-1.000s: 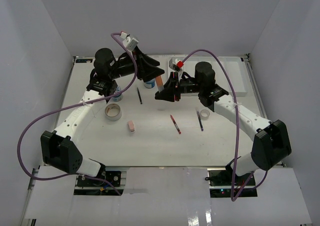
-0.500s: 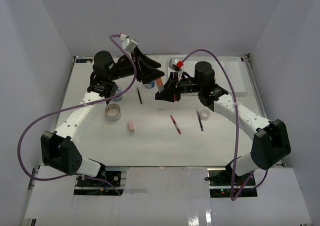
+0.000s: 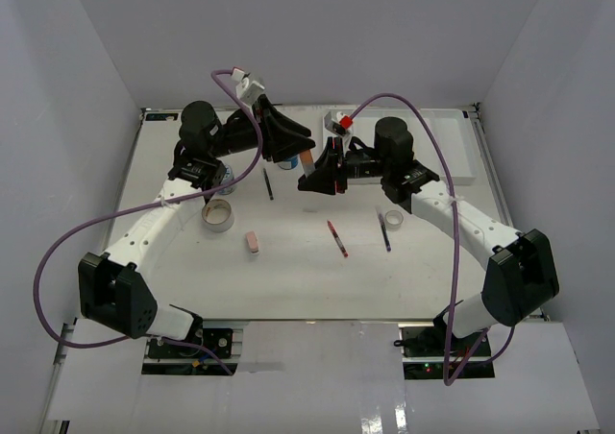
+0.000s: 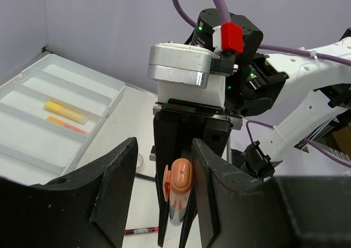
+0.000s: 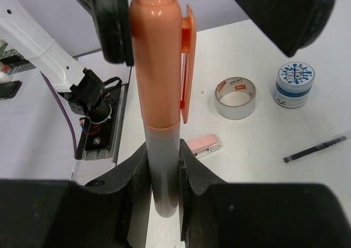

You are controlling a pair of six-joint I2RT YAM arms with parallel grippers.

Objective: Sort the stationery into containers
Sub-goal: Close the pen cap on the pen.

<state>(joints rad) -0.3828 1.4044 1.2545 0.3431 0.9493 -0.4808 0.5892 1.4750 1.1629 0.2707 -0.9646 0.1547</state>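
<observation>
My right gripper (image 5: 163,165) is shut on the grey lower end of an orange marker (image 5: 159,67) and holds it above the table's far middle (image 3: 306,157). My left gripper (image 4: 164,165) is open. Its jaws stand on either side of the marker's orange cap (image 4: 180,185), with the cap close against the right-hand finger (image 4: 211,193). The white divided tray (image 4: 104,113) lies at the far right (image 3: 459,165) and holds a yellow marker (image 4: 66,111) and a thin orange-red stick (image 4: 67,125).
On the table lie a tape roll (image 3: 217,215), a pink stapler (image 3: 253,242), a red pen (image 3: 337,238), two black pens (image 3: 384,232) (image 3: 268,184), two blue-lid jars (image 3: 223,180) (image 3: 286,162) and a small tape roll (image 3: 393,220).
My left gripper has moved slightly right towards the marker, with its jaws now around the cap. The right arm has held still with the marker.
</observation>
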